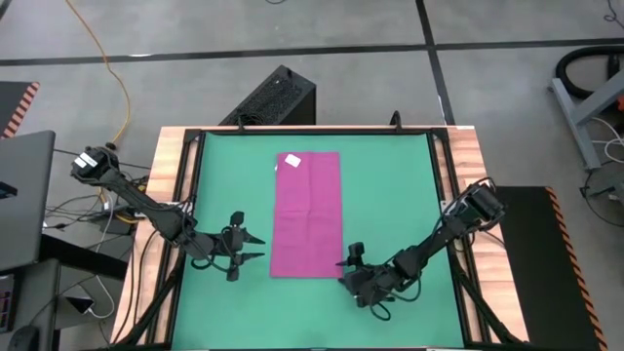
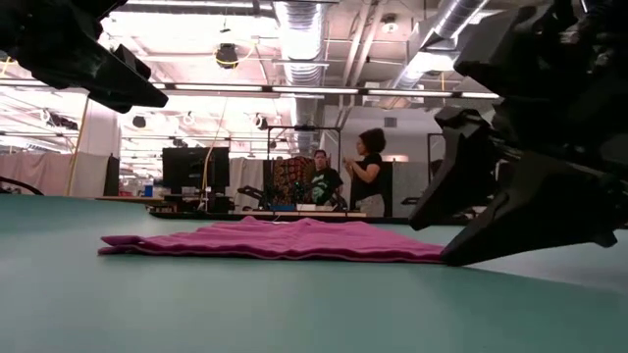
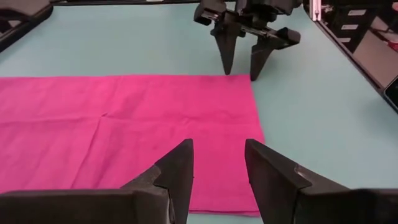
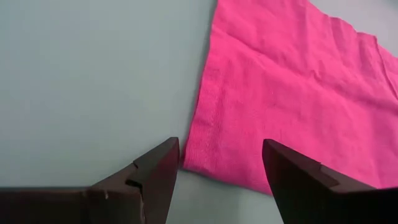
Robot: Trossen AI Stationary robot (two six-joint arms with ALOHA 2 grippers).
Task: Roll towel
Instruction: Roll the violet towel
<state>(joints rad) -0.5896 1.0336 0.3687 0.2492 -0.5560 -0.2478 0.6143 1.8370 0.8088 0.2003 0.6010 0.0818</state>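
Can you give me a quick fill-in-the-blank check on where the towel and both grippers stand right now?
1. The towel lies ____ on the green mat, not yet rolled.
2. The left gripper and the right gripper both have their jaws ____.
3. The small white tag sits at the towel's end ____ from the grippers.
4. Neither gripper holds the ____.

Missing words: flat; open; farthest; towel
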